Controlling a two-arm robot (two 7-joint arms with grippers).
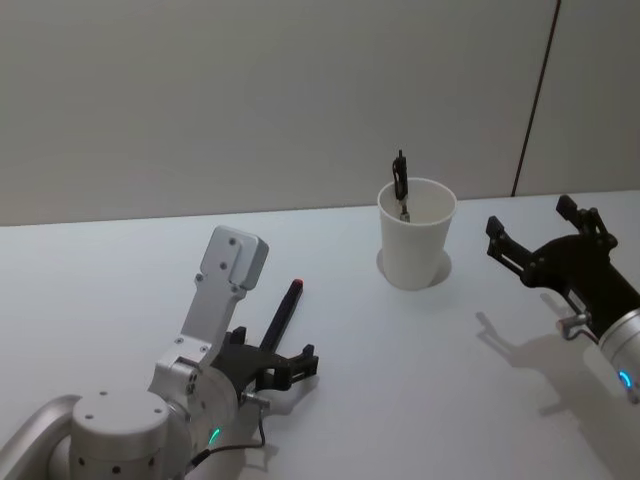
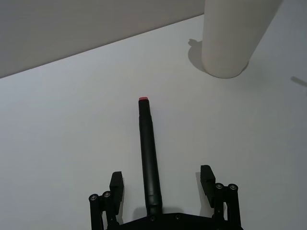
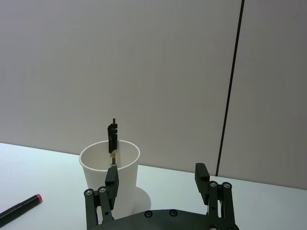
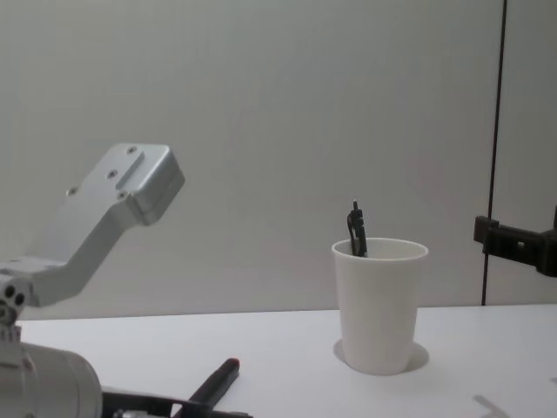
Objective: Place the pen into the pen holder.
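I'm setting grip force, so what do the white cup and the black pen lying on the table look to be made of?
The cup looks like paper: matte white wall, rolled rim, tapered. The pen, lying between the fingers of the open left gripper, looks like plastic: smooth black barrel with a faint sheen, red end cap; metal cannot be ruled out.

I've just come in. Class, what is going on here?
The left gripper sits low over the white table, its jaws open on either side of a black pen with a red end that lies flat and is not yet gripped. The white paper cup stands farther off, with another black clipped pen leaning inside it. The right gripper hovers beside the cup, jaws open and empty.
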